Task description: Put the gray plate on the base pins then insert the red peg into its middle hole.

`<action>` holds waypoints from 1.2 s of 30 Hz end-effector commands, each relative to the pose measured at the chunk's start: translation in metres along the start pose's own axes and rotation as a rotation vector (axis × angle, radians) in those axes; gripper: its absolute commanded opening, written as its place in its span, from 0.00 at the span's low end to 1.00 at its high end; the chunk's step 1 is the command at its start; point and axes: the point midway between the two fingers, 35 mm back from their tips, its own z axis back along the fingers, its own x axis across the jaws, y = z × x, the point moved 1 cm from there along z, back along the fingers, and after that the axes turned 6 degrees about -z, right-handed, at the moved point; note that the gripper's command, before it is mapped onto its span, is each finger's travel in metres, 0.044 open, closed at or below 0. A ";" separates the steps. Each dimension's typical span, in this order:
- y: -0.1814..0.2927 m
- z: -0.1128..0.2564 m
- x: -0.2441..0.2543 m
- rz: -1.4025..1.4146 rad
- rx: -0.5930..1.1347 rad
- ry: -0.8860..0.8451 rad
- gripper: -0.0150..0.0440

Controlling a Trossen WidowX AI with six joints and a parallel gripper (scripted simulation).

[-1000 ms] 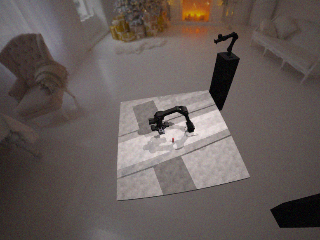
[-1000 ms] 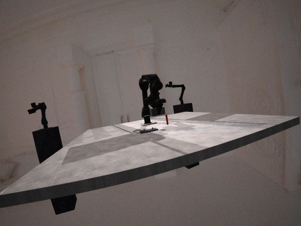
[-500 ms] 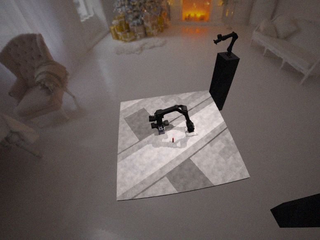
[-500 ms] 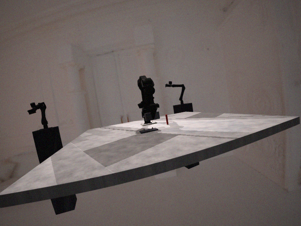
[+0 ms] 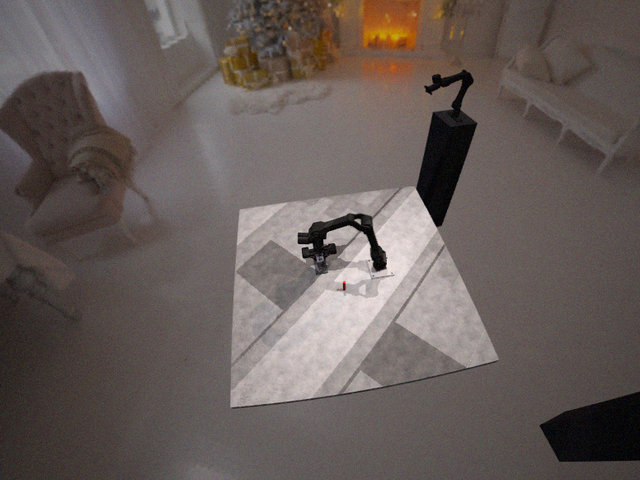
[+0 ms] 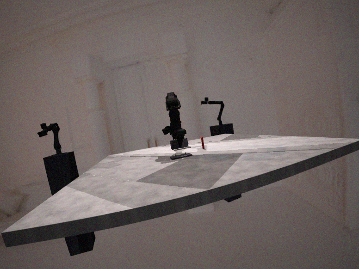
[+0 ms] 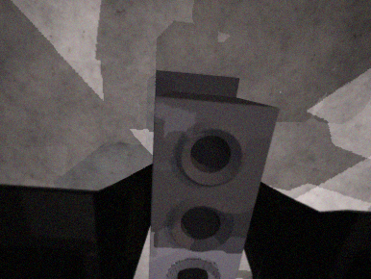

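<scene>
My gripper [image 5: 320, 255] [image 6: 180, 141] [image 7: 194, 170] is shut on the gray plate [image 6: 174, 143] [image 7: 233, 192], one black finger on each long side. The plate's holes face the wrist camera. In the exterior view, I hold it above the dark flat base [image 5: 321, 270] [image 6: 181, 156] [image 7: 197, 86], with a gap below it. In the wrist view the base's far end sticks out past the plate's far edge; the rest of the base and its pins are hidden there. The red peg [image 5: 344, 285] [image 6: 202, 143] stands upright on the table, apart from the gripper, and is out of the wrist view.
The arm's white mounting plate [image 5: 374, 275] lies on the patterned table [image 5: 310, 351] [image 6: 185, 173], beyond the peg from the plate. Other arms stand on dark pedestals [image 5: 445, 165] [image 6: 60, 170] off the table.
</scene>
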 end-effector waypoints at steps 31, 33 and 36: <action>-0.001 -0.017 0.000 0.003 0.001 -0.003 0.25; -0.001 -0.018 0.000 0.003 0.001 -0.003 0.25; -0.001 -0.019 0.001 0.003 0.001 -0.003 0.25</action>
